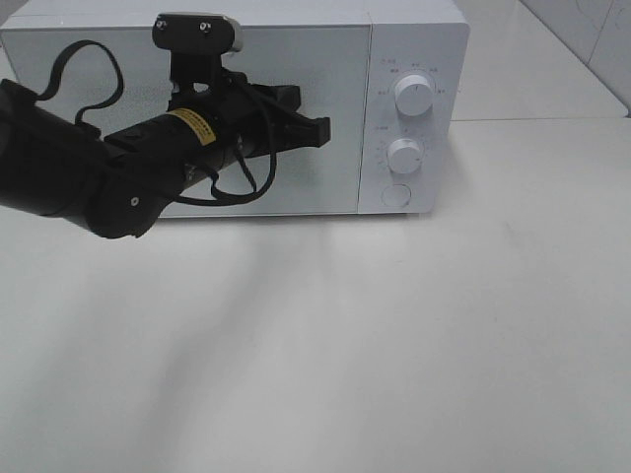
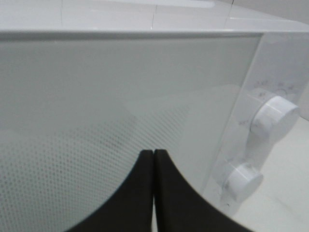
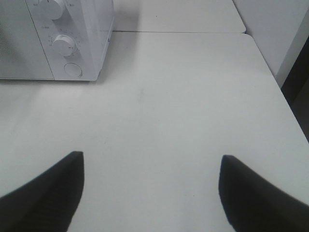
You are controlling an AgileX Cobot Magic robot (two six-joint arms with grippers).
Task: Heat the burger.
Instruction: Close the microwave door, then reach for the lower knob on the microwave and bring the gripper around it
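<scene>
Down in front, the white surface runs wide and nothing of the task sits on it. The right gripper hangs low over that surface on its own side, spread wide and holding nothing. It looks parked well apart from the action, likely to leave the other arm room.

Further in, the left arm reaches across the face of the microwave. The left gripper is pressed together with nothing between its tips. That gives one blunt point, which suits a push or a poke better than a grasp. It points along the door toward the door's right edge, close in front of the glass. Whether it touches the glass, the views do not settle.

The door is shut, and its dotted frosted panel hides the inside. The burger shows in none of the three views. It may well be behind that door, but that is only a guess.

Just beyond the tip stands the control panel, with the upper dial, the lower dial and the round button below them, none of them touched. With the door closed, the dials look like the next job, and a closed tip would struggle to turn them.
</scene>
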